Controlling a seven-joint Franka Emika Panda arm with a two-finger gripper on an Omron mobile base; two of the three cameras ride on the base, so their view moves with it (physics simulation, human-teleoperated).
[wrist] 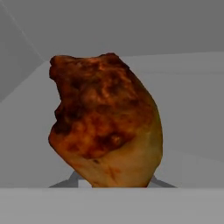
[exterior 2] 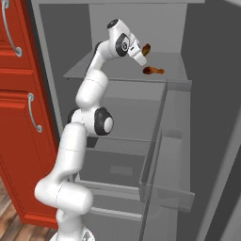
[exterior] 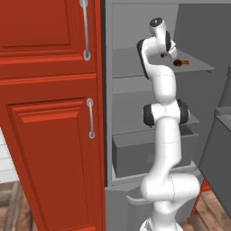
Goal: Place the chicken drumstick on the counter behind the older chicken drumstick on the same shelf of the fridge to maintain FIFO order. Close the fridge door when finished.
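Note:
My gripper [exterior 2: 141, 55] is inside the open fridge [exterior: 135, 27], shut on a chicken drumstick [exterior 2: 146, 48]. In the hand view this orange-brown drumstick [wrist: 105, 122] looms close and hides the fingertips. It hangs a little above the upper grey shelf [exterior 2: 89, 69]. The older chicken drumstick [exterior 2: 153, 70] lies on that same shelf [exterior: 131, 63], just below and to the right of the held one [exterior: 163, 55]. From the left base, the older drumstick [exterior: 181, 62] sits near the shelf's right front part. The counter is out of view.
The fridge door [exterior 2: 212, 122] stands swung open on the right, its grey bins [exterior 2: 165, 141] jutting toward the arm. A lower shelf [exterior: 131, 124] and a boxy grey drawer [exterior: 131, 155] sit below. Red cabinets [exterior: 49, 113] flank the fridge on the left.

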